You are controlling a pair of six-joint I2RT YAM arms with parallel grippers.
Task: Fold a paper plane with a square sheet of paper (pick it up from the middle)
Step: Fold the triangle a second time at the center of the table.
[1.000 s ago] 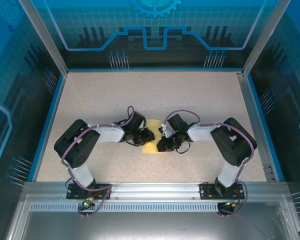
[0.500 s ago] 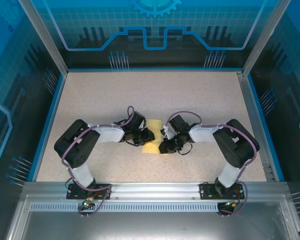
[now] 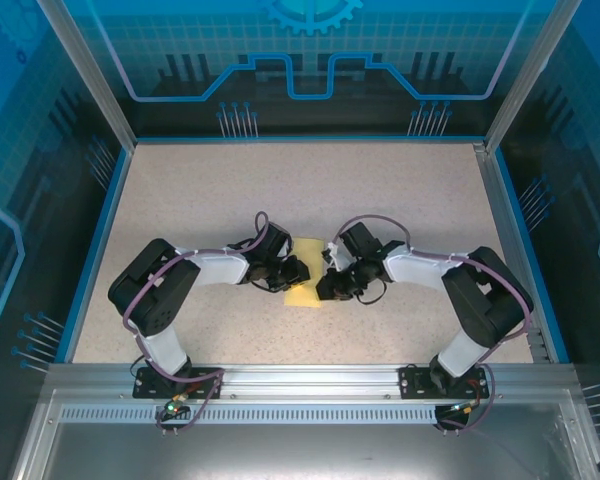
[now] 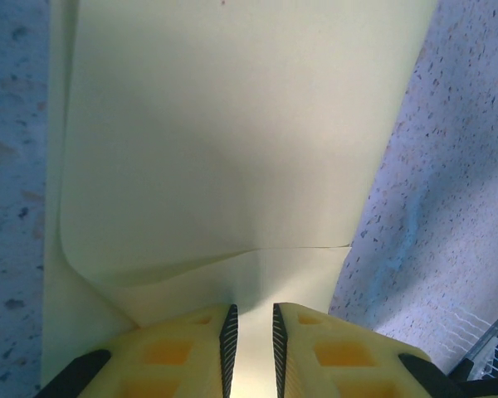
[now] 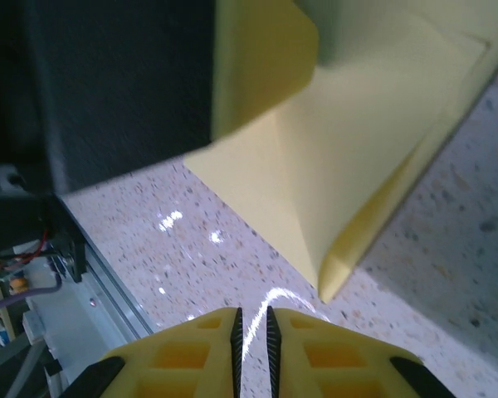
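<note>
Not pinching: left gripper (image 4: 251, 322) part open over the square sheet of paper (image 4: 224, 149), seen from its wrist | right gripper (image 5: 251, 322) fingers almost together on nothing, near the folded corner | from above, sheet between both grippers, wide table (image 3: 380, 190) room beyond

No words, numbers or brand marks could be read anywhere. The only sign-like mark was a pale blue gear emblem (image 3: 311, 12) on the back wall panel (image 3: 310, 110), cut off by the top edge, with blue circuit-style lines beneath it. None of it carried lettering.
</note>
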